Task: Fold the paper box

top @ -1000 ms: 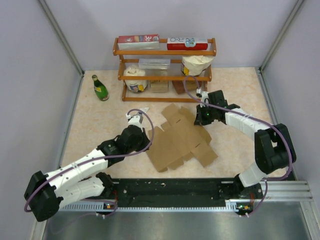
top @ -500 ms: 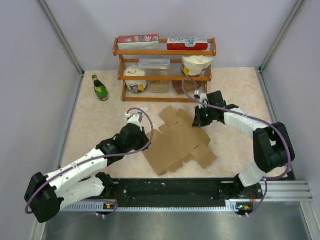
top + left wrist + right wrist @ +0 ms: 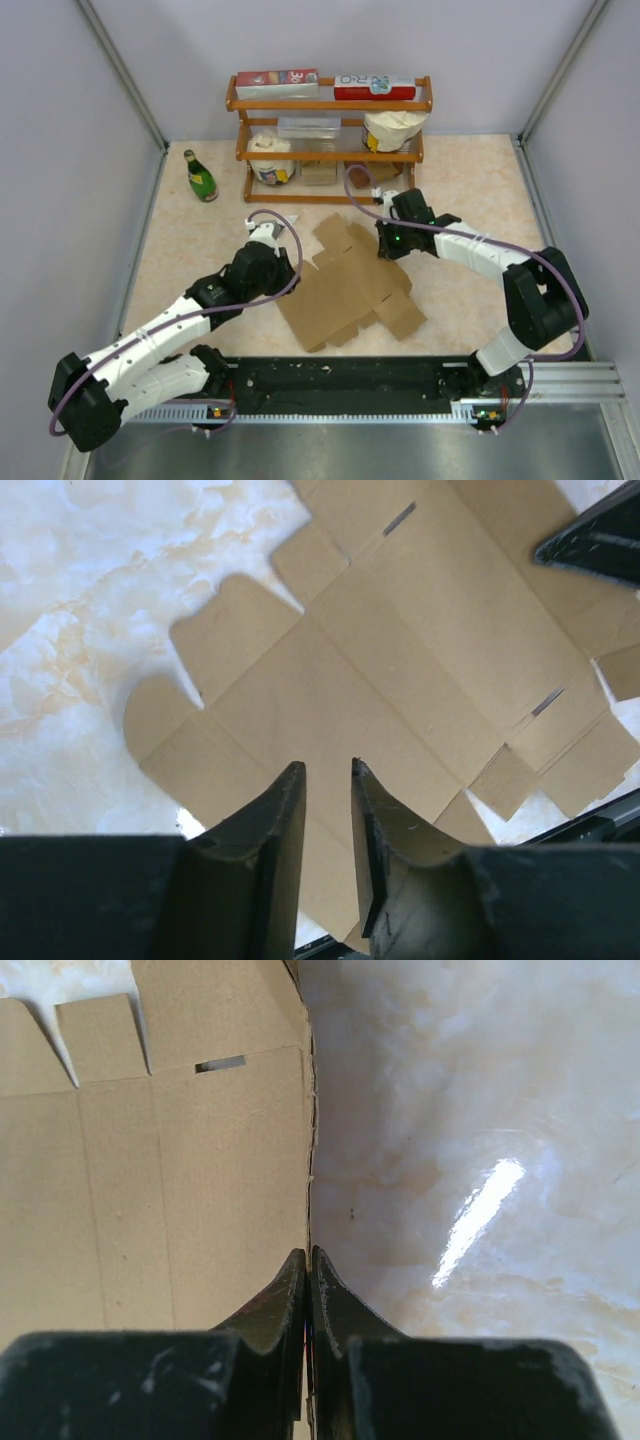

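The paper box (image 3: 350, 285) is a flat brown die-cut sheet lying on the marbled table in the middle. In the right wrist view my right gripper (image 3: 308, 1255) is shut on the straight right-hand edge of the paper box (image 3: 180, 1180), which runs into the closed jaws. From above, the right gripper (image 3: 388, 247) sits at the sheet's far right corner. My left gripper (image 3: 287, 270) hovers over the sheet's left part. Its jaws (image 3: 327, 772) stand slightly apart, with nothing between them and the paper box (image 3: 400, 660) below. The right gripper's dark tip (image 3: 600, 545) shows at that view's top right.
A wooden shelf (image 3: 330, 105) stands at the back with red-and-white cartons, white tubs and small brown blocks. A green bottle (image 3: 200, 176) stands at the back left. Walls close in both sides, and a black rail (image 3: 340, 375) runs along the near edge.
The right gripper has pulled the sheet to the left and slightly nearer. The left gripper, shut before, has opened a little and shifted back and left.
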Controlling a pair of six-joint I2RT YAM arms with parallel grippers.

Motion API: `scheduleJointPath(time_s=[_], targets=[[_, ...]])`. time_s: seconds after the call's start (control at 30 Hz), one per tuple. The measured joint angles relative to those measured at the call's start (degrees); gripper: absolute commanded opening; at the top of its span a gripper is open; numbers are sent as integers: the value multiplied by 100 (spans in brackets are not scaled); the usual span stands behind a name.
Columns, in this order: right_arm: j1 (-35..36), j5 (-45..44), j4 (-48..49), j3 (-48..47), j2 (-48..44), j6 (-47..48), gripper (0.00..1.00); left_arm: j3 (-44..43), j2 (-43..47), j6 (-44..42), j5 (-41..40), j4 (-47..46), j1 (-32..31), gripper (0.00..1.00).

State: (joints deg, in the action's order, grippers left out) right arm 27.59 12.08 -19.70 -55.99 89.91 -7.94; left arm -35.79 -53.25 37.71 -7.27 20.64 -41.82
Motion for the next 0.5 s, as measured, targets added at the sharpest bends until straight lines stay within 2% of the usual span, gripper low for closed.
scheduleJointPath(time_s=[0.13, 0.27, 0.33, 0.43, 0.5], targets=[[348, -389, 2, 13, -74, 68, 0, -107, 79, -103, 24, 24, 103, 39], [380, -693, 98, 162, -293, 155, 0, -155, 170, -203, 39, 66, 205, 49], [393, -831, 142, 302, -463, 264, 0, -160, 236, -243, 42, 87, 264, 56], [457, -1045, 168, 511, -750, 461, 0, -168, 321, -350, 44, 94, 391, 75], [505, -1189, 175, 595, -918, 546, 0, -216, 352, -439, 76, 96, 538, 80]])
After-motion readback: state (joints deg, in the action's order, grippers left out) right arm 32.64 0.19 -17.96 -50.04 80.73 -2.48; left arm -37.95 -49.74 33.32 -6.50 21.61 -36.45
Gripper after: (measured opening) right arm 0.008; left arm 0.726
